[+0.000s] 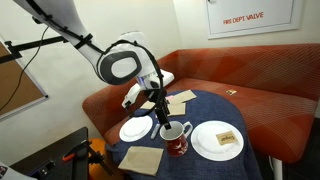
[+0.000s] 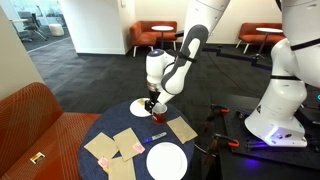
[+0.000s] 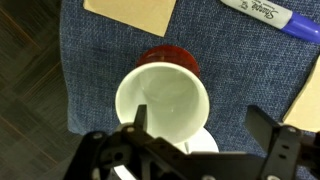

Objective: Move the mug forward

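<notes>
Red-walled and white inside, the mug (image 1: 178, 141) stands on the desk (image 1: 205, 106) just under the pincer (image 1: 165, 122) in an exterior view. In an exterior view the pincer (image 2: 155, 102) hangs over it. In the wrist view the pincer (image 3: 200, 122) is released, spread wide over the mug (image 3: 165, 95).

Lit softly and evenly in both exterior views, without hard shadows. Washed out slightly at the windows (image 2: 35, 20) far left, with daylight behind. Coarse and low in detail throughout, small things smeared. Brighter in the wrist view: white inside of the mug (image 3: 165, 100) evenly lit, faintly grey toward its bottom. Dark and blurred at the gripper (image 3: 197, 122), close to the lens; sharper on the blue tablecloth (image 3: 230, 55).
</notes>
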Robot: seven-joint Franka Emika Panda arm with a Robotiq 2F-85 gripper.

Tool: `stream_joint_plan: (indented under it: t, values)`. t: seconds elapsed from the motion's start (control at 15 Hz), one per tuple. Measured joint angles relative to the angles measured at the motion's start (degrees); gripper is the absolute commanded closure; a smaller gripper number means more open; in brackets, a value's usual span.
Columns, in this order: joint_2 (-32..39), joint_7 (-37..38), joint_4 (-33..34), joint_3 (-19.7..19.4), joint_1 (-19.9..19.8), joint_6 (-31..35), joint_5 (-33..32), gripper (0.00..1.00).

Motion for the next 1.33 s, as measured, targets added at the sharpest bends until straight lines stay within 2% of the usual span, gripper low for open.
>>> stream_joint_plan:
  t: [0.33,1.13,1.2,1.27,1.33]
  values:
    - [3.8,-2.5,3.0,0.5,0.0,-0.1,4.1,0.00]
    - [4.6,-2.5,3.6,-0.9,1.7,-0.1,4.5,0.00]
    - [4.7,-2.5,3.6,-0.9,1.7,-0.1,4.6,0.07]
    - [4.8,-2.5,3.6,-0.9,1.8,-0.1,4.7,0.26]
    - [5.0,-2.5,3.6,-0.9,1.8,-0.1,4.8,0.34]
